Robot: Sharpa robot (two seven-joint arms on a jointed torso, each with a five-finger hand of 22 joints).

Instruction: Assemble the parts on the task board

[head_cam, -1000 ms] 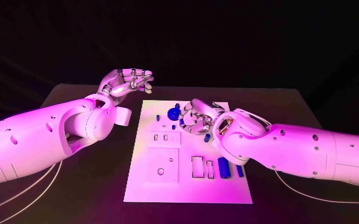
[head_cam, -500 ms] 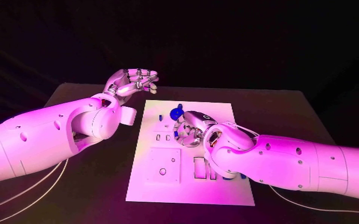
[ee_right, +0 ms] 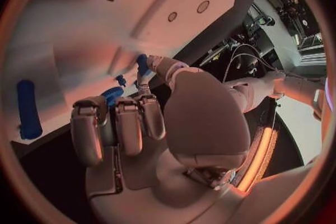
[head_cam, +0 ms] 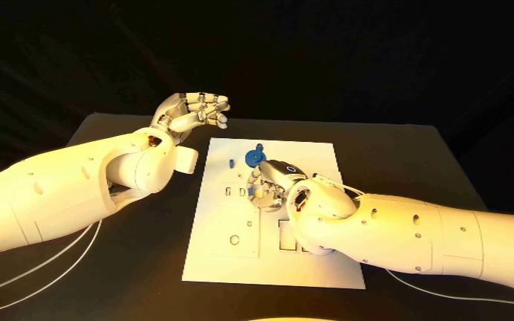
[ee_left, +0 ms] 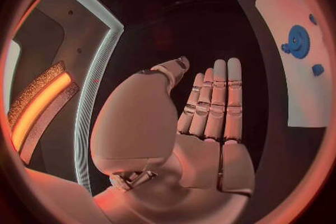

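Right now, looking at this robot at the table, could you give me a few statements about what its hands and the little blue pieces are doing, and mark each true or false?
1. The left hand is raised off the white plate, holding nothing. True.
2. The right hand hangs beside the table, away from the plate. False: it is low over the plate's middle.
3. A blue gear sits near the plate's far end. True.
4. The plate lies on a white table. False: the table is black.
5. The left hand holds the gear. False: it is empty.

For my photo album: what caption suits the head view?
Right hand curls over the white task board beside a blue gear; left hand raised.
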